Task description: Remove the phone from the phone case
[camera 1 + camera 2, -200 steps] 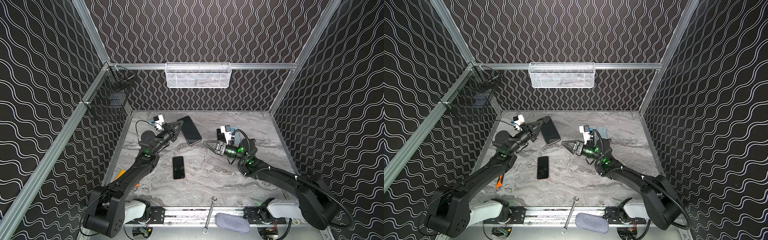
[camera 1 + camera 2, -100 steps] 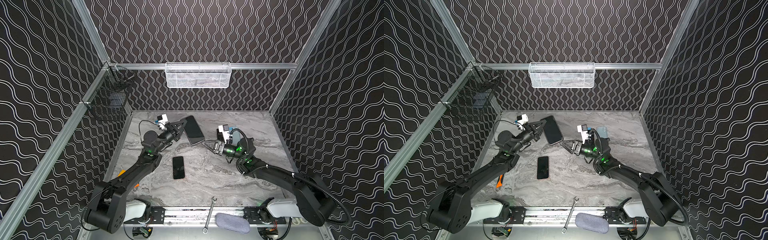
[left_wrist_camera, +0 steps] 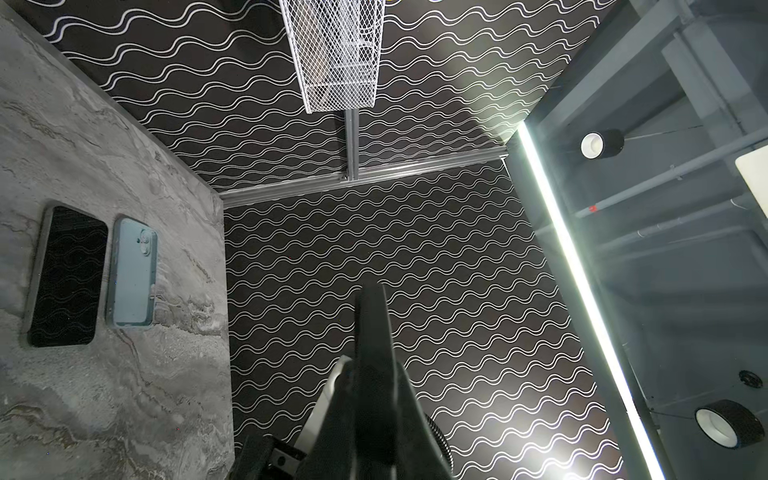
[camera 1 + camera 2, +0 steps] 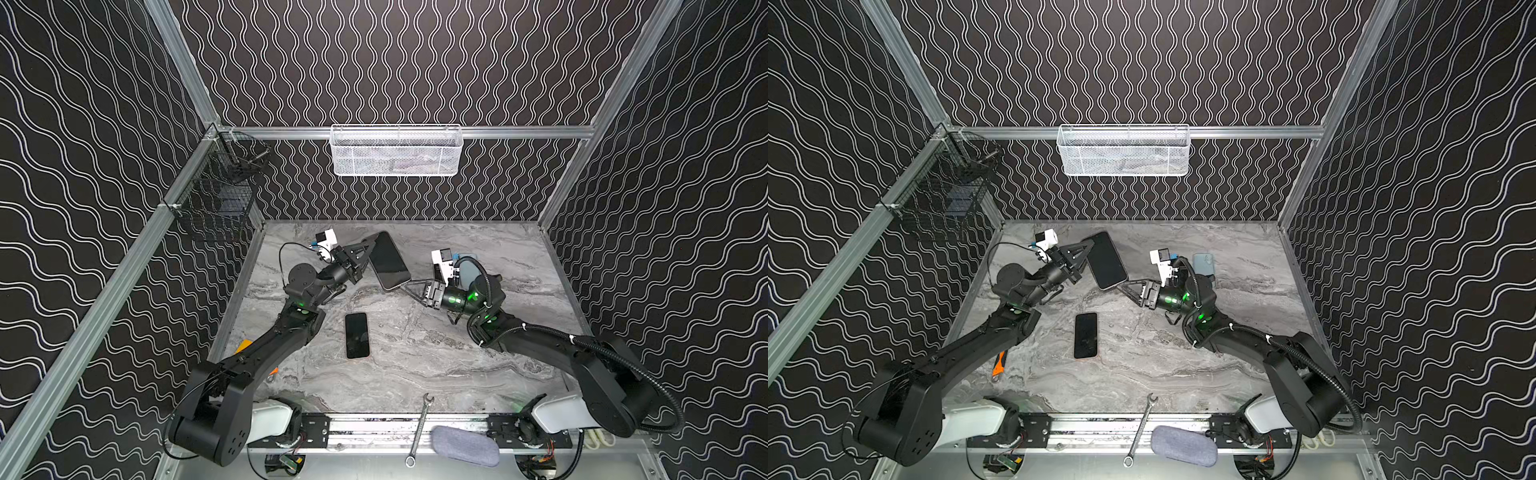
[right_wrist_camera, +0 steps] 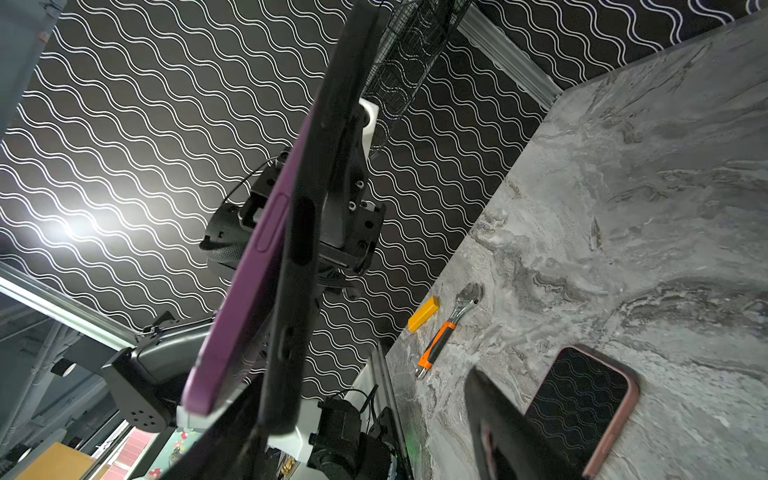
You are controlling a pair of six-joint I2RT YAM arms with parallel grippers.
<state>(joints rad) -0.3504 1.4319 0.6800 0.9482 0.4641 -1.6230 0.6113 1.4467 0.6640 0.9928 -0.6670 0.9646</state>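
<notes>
The phone is purple and sits in a black phone case; its near end stands a little off the case. In both top views the cased phone hangs tilted above the table's back middle. My left gripper is shut on the case's far corner; in the left wrist view the case is edge-on in that gripper. My right gripper is open at the near corner, one finger well apart from it.
On the table lie a black phone, an empty light blue phone case, another dark phone, an orange-handled tool and a yellow block. A wrench and grey pouch sit in front. Baskets hang behind.
My left gripper has held the cased phone nearly still. My right gripper has edged slightly left beside the phone's near corner, its jaws slightly narrower.
</notes>
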